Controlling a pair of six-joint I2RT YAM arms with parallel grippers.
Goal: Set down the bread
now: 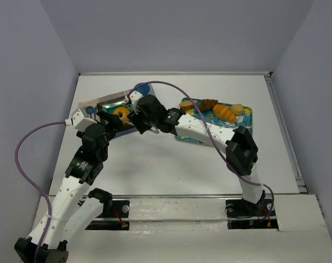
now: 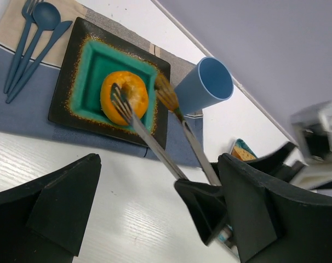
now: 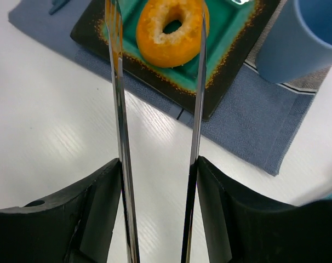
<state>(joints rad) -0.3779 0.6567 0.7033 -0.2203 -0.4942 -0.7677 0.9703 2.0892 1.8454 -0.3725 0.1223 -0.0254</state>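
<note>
The bread (image 3: 171,30), a golden-orange ring, lies flat in the teal well of a dark square plate (image 3: 232,60). In the left wrist view the bread (image 2: 125,98) sits on that plate (image 2: 73,98) too. My right gripper (image 3: 158,164) is part open on metal tongs (image 3: 119,109), one finger pressed on each arm. The tong tips are spread to either side of the bread and do not pinch it. My left gripper (image 2: 159,159) is open and holds nothing; it hangs just near of the plate. From above, the bread (image 1: 121,113) shows between both grippers.
A blue cup (image 2: 204,87) stands just right of the plate on a blue-grey placemat (image 2: 23,109). Blue cutlery (image 2: 34,38) lies left of the plate. A patterned tray (image 1: 245,129) at right holds a croissant (image 1: 224,112) and other breads.
</note>
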